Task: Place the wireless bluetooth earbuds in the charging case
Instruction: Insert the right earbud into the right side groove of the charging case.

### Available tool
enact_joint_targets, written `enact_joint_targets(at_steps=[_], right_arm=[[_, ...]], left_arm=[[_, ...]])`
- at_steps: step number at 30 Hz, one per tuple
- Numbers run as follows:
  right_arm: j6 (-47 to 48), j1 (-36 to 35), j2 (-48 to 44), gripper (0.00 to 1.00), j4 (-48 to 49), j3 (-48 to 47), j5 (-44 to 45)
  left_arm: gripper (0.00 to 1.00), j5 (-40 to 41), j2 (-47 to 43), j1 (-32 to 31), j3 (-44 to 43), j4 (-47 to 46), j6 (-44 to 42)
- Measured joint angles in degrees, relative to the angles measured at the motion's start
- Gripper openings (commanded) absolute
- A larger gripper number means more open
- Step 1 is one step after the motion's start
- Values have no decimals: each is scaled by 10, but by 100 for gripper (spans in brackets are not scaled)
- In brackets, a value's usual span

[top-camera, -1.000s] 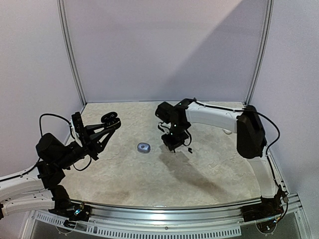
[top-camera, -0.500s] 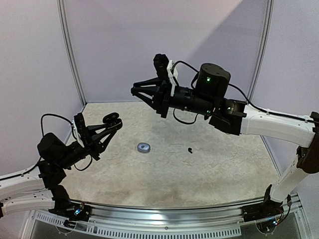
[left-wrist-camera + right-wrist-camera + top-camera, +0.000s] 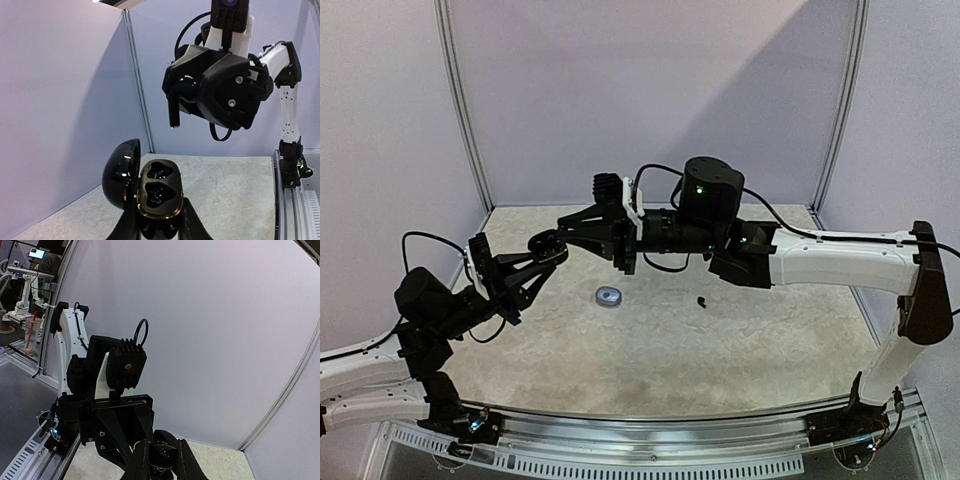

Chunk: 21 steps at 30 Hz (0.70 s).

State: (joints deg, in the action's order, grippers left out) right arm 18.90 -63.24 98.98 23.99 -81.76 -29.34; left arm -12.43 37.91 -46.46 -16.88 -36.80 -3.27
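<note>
— Your left gripper [image 3: 549, 247]?
— Clenched on the open charging case [image 3: 159, 189]. A black earbud [image 3: 701, 300] lies on the table [image 3: 750, 350], three o'clock from the pale oval [image 3: 609, 296].
— Your right gripper [image 3: 566, 222]?
— Closed on something small.

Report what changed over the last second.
The right gripper rose from the table beside the earbud and swung left, up to the open black case. The left gripper kept holding that case; earbud and silver case stayed put.
</note>
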Motion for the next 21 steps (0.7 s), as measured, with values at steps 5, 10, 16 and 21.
enact_joint_targets(at_steps=[5,10,16,21], right_arm=[[28,-3,18,0,-13,-17,0],[48,-3,31,0,-37,-21,8],[64,-3,31,0,-48,-26,21],[71,-4,31,0,-52,-27,36]], left_arm=[[0,-2,0,0,0,-3,0],[0,-2,0,-1,0,-2,1],[0,-2,3,-1,0,-1,1],[0,4,3,-1,0,-1,1]])
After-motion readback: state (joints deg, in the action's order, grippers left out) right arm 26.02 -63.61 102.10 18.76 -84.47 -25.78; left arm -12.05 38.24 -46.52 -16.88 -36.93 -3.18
